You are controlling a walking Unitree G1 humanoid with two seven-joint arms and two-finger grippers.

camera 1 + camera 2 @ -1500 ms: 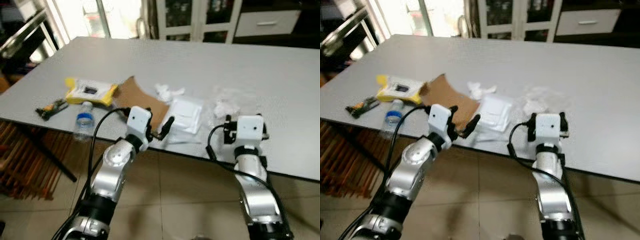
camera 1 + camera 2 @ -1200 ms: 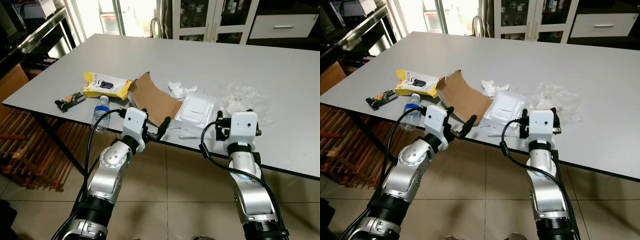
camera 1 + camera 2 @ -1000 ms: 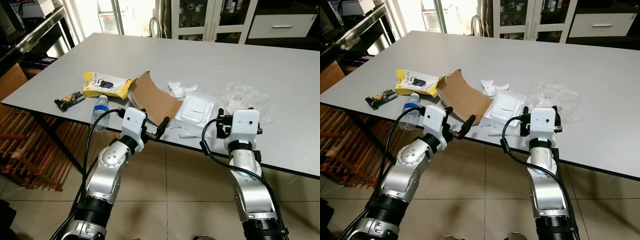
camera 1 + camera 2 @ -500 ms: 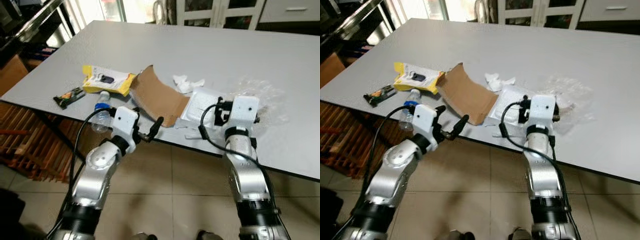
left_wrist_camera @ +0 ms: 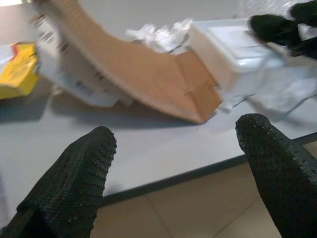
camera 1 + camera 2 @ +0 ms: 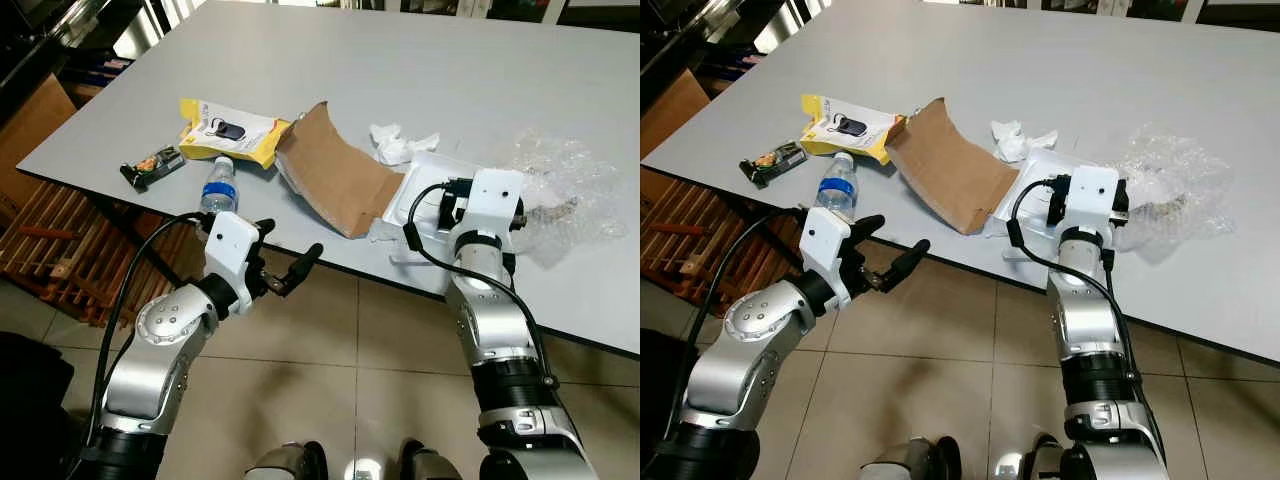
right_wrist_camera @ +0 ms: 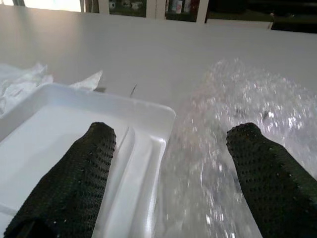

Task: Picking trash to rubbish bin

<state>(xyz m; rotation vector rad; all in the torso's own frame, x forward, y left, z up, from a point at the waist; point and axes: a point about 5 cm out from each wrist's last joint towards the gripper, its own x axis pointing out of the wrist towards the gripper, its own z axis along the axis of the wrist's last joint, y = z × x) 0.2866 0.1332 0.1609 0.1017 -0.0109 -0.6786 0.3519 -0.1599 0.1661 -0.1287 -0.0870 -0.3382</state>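
**Right gripper closes in on the tray**

A grey table [image 6: 420, 70] holds trash. A curved cardboard sheet [image 6: 335, 180] lies at its near edge, a white tray [image 7: 74, 134] just beside it, bubble wrap [image 6: 1170, 180] beyond. Within the last second the right gripper [image 7: 168, 173] has come over the tray's rim, fingers spread, so a grab looks near. The left gripper [image 5: 173, 163] hovers spread, off the edge before the cardboard.

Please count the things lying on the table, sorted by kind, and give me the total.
Paper or cardboard: 2, cardboard piece, crumpled tissue
Plastic or foam: 3, water bottle, foam tray, bubble wrap
Packets: 2, yellow packet, snack bar
Total: 7
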